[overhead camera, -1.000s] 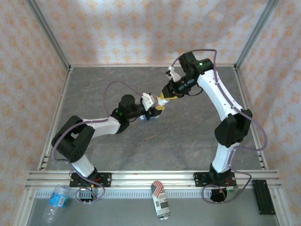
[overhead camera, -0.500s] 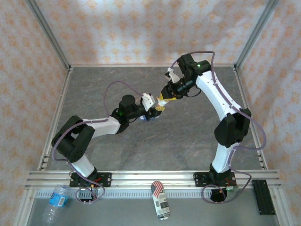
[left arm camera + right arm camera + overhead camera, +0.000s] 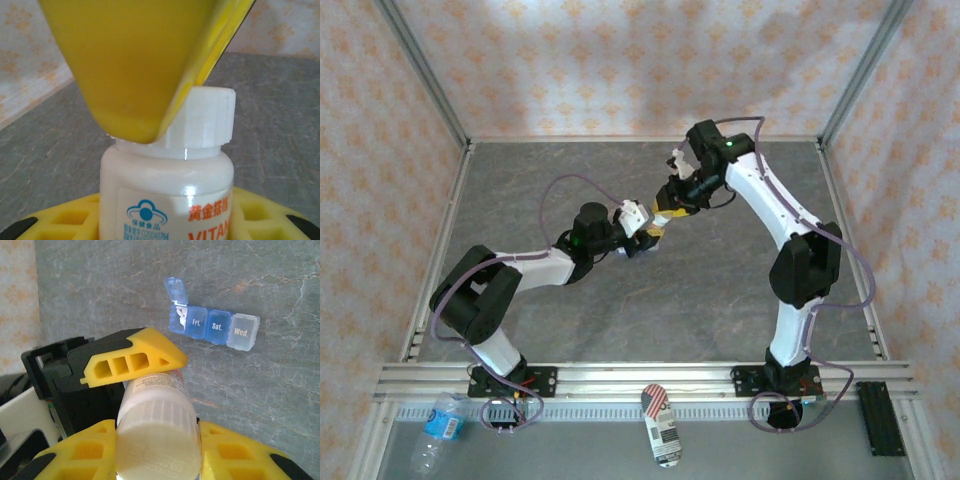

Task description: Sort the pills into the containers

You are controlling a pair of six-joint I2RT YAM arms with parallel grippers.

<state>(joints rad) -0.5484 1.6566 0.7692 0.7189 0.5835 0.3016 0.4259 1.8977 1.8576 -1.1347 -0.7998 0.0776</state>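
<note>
L hand [image 3: 640, 232] clamped on white bottle [image 3: 167, 190], R hand [image 3: 664, 213] shut tight on its cap [image 3: 157, 437]. Blue organiser [image 3: 214, 327] lies flat on counter [image 3: 115, 285] just beyond the cap, long axis crosswise. End lid is up, pills [image 3: 179, 315] inside.

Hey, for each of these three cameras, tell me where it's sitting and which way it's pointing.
Top external: above and behind the bases, looking down on the table; both arms show, left hand and right hand close together.
Left wrist: on the left arm, looking roughly level over its own fingers at the white bottle they hold.
Right wrist: on the right arm, looking down past its fingers on the cap, pill organiser beyond.
Shared: both wrist views show that bottle and the other hand's yellow finger.
</note>
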